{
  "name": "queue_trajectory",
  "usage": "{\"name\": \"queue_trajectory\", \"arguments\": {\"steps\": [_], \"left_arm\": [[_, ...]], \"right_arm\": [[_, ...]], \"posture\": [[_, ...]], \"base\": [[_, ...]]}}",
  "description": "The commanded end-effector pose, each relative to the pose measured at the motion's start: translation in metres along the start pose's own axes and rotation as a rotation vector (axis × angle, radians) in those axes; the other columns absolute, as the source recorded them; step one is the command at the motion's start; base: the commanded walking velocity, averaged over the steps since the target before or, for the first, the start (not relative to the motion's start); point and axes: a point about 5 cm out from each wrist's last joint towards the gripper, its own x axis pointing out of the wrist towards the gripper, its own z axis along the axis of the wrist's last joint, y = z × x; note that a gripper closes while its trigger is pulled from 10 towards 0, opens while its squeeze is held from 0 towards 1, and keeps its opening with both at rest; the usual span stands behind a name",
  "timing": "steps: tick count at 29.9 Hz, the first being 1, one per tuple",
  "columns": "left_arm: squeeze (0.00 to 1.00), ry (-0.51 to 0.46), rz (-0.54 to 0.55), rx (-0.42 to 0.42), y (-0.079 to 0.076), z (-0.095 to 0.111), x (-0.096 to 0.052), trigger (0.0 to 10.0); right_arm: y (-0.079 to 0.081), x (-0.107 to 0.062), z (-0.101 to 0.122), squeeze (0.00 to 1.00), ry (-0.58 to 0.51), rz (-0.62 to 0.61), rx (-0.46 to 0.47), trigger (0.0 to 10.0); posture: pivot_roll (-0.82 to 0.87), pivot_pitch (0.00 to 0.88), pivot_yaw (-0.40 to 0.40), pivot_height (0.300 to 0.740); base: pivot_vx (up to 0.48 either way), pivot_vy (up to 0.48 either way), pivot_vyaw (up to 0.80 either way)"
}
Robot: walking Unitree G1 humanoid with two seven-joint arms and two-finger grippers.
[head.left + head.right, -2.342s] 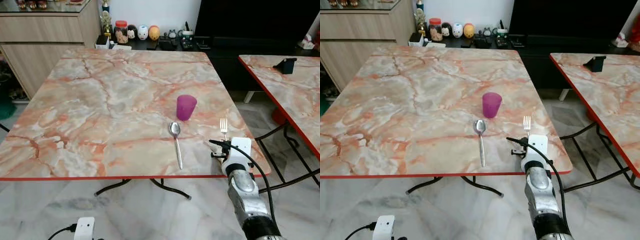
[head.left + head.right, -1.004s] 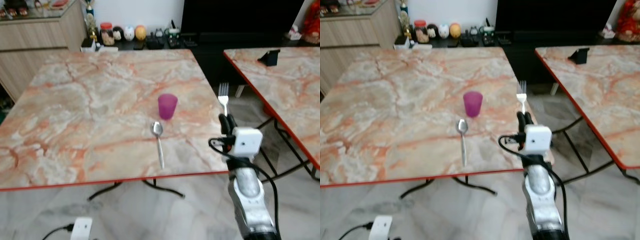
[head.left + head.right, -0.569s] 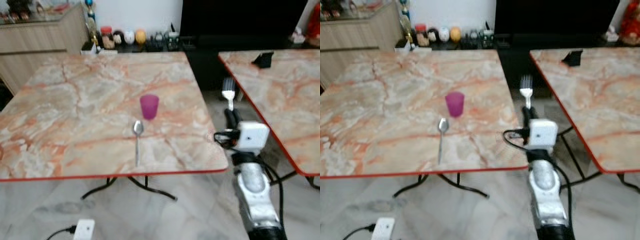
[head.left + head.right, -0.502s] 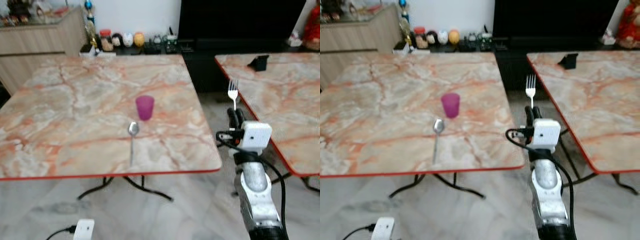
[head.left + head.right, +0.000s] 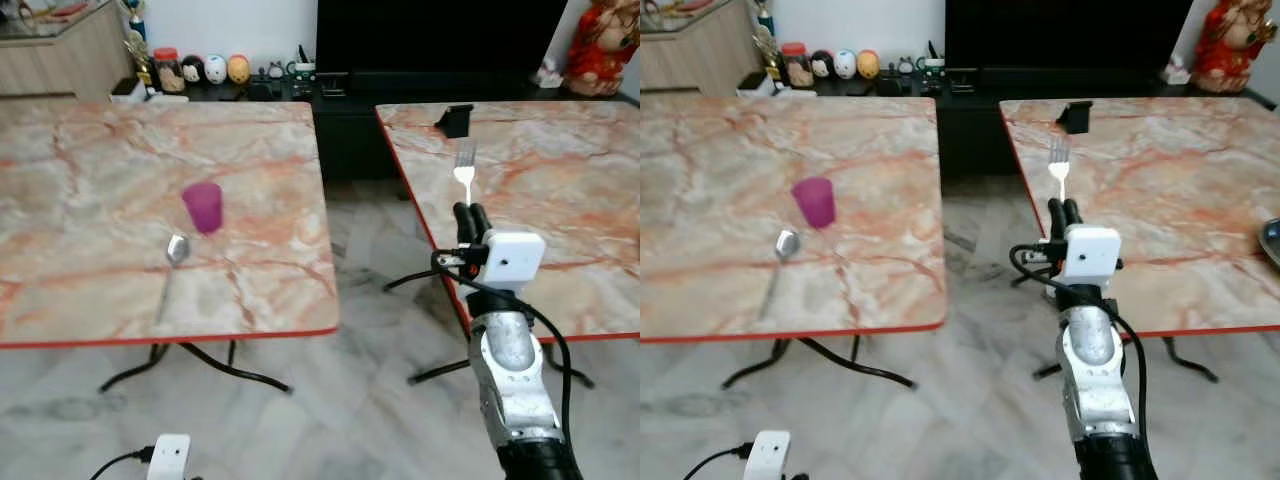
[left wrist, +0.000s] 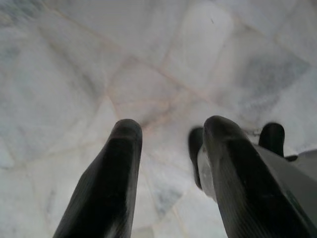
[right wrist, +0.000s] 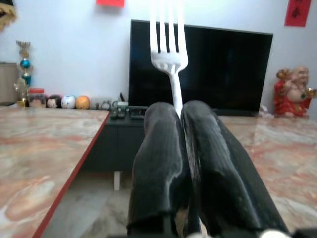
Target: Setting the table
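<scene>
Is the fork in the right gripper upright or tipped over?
Upright. The fork stands tines-up, its handle clamped between the shut fingers of the right gripper, near the right-hand table's edge.

Glossy marble-look tabletop, red-edged; polished pale marble floor. Shiny metal fork and spoon. Translucent purple plastic cup.

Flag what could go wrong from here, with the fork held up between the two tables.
1. The right gripper pinches the fork high on its handle, tines up, so it may pivot or slip out over the floor.
2. The spoon and purple cup sit on the left table; setting the fork on the right table would split the place setting.
</scene>
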Motion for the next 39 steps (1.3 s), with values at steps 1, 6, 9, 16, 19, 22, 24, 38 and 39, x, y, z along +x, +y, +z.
{"name": "queue_trajectory", "arguments": {"steps": [1,6,9,16,19,22,24,38,39], "left_arm": [[0.0,0.008,0.003,0.002,0.0014,0.0005,0.0002,10.0],[0.0,0.007,0.003,0.001,0.0015,0.0008,0.0002,10.0],[0.0,0.007,0.003,0.001,0.0015,0.0007,0.0002,10.0],[0.0,0.009,0.001,0.001,0.002,0.001,0.0002,10.0],[0.0,0.009,0.001,0.002,0.0023,0.0011,0.0002,10.0],[0.0,0.009,0.001,0.004,0.0026,0.0011,0.0002,10.0],[0.0,0.009,0.001,0.006,0.0028,0.0011,0.0002,10.0],[0.0,0.005,-0.002,0.007,0.0024,0.0019,0.0003,10.0],[0.0,0.005,-0.002,0.007,0.0024,0.0019,0.0003,10.0]], "right_arm": [[-0.0043,0.0043,0.0062,0.0,-0.021,-0.006,-0.004,10.0],[-0.004,0.0058,0.0073,0.0,-0.022,-0.002,-0.003,10.0],[-0.0034,0.0062,0.007,0.0,-0.02,0.0,-0.001,10.0],[-0.0014,0.0058,0.0044,0.0,-0.001,0.008,0.005,10.0],[-0.002,0.0056,0.0034,0.0,0.005,0.007,0.004,10.0],[-0.0012,0.0059,0.0036,0.0,0.004,0.016,0.001,10.0],[-0.0016,0.0061,0.0029,0.0,0.006,0.011,0.004,10.0],[-0.0034,0.006,0.0019,0.0,0.008,0.006,0.01,10.0],[-0.0034,0.006,0.0019,0.0,0.008,0.006,0.01,10.0]], "posture": [[-0.04,0.0,-0.003,0.74],[-0.04,0.0,-0.002,0.74],[-0.04,0.0,-0.002,0.74],[-0.05,0.0,0.003,0.74],[-0.06,0.0,0.005,0.74],[-0.05,0.0,0.006,0.74],[-0.05,0.0,0.004,0.74],[-0.06,0.0,0.008,0.74],[-0.06,0.0,0.008,0.74]], "base": [[0.0,-0.461,0.0],[0.0,-0.459,0.0],[0.0,-0.461,0.0],[0.0,-0.46,0.0],[0.0,-0.459,0.0],[0.0,-0.46,0.0],[0.0,-0.461,0.0],[0.0,-0.461,0.0],[0.0,-0.461,0.0]]}}
